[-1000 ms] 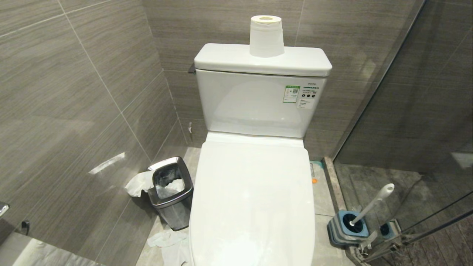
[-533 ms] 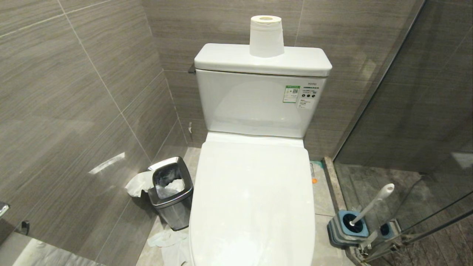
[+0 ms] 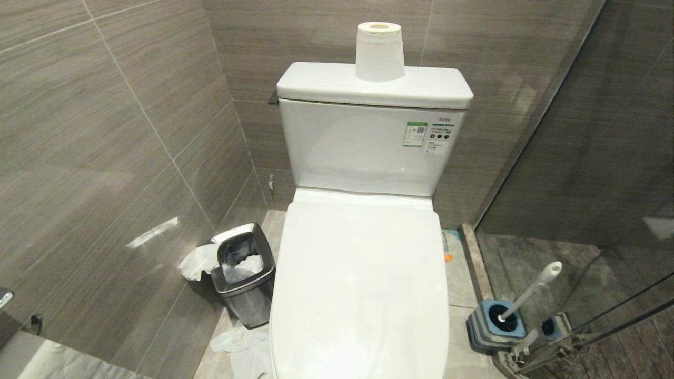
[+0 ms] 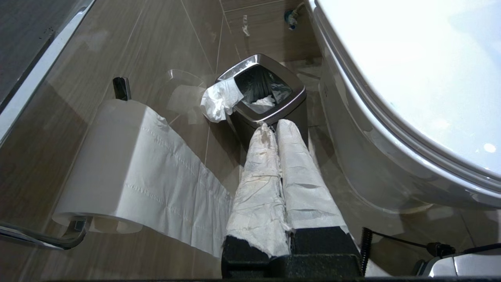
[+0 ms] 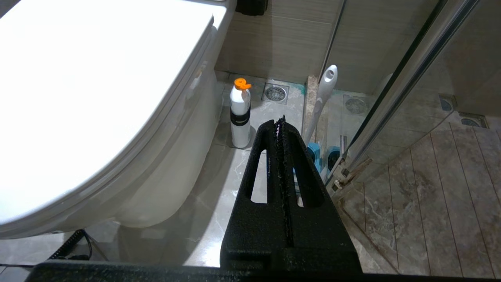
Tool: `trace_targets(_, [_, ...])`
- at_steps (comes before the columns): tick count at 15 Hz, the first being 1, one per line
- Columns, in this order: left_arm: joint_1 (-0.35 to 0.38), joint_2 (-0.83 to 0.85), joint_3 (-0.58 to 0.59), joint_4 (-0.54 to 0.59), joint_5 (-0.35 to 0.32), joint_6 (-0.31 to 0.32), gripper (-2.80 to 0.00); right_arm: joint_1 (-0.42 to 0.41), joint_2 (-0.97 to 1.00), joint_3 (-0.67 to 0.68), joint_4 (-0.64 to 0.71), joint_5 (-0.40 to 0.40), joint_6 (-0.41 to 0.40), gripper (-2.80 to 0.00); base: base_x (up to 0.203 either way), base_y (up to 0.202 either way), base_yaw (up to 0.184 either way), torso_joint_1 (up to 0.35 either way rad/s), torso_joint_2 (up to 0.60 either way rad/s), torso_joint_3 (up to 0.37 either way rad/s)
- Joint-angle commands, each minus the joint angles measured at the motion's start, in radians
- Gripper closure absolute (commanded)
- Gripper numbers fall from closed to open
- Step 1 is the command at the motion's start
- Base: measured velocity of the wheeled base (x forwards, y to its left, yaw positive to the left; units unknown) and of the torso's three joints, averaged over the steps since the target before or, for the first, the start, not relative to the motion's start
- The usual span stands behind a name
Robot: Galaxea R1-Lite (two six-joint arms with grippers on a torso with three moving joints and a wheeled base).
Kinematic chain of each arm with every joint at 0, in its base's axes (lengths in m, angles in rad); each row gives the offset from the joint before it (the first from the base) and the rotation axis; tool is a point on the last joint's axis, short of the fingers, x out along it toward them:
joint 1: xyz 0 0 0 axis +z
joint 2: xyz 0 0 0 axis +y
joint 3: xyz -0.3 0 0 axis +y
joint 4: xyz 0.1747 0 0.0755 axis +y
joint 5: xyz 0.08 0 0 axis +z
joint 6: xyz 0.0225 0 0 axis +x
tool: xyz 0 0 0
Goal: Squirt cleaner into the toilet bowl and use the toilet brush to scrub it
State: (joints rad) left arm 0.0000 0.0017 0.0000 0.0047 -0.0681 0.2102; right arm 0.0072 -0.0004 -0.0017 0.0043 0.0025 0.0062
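Down beside the toilet bowl (image 3: 363,284), nothing's changed: lid shut, toilet brush (image 3: 529,291) in its holder, left hand (image 4: 274,127) and right hand (image 5: 281,119) clenched empty.

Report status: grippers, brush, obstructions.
Left gripper and right gripper shut, empty. Toilet brush in its holder. Toilet lid down over bowl.
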Motion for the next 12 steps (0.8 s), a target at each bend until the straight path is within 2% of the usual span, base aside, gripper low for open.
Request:
trace_targets(1, [0.000,0.001,0.002,0.001,0.010,-0.022,0.00,0.000,0.000,0.000,0.000,0.001,0.000,0.00,0.000,0.000,0.000,0.000,0.00,0.000])
trace_targets(7, [0.000,0.000,0.002,0.002,0.050,-0.193,0.00,0.000,0.000,0.000,0.000,0.001,0.000,0.00,0.000,0.000,0.000,0.000,0.00,0.000])
trace_targets(12, [0.000,0.001,0.002,0.000,0.065,-0.207,0.00,0.000,0.000,0.000,0.000,0.001,0.000,0.00,0.000,0.000,0.000,0.000,0.00,0.000])
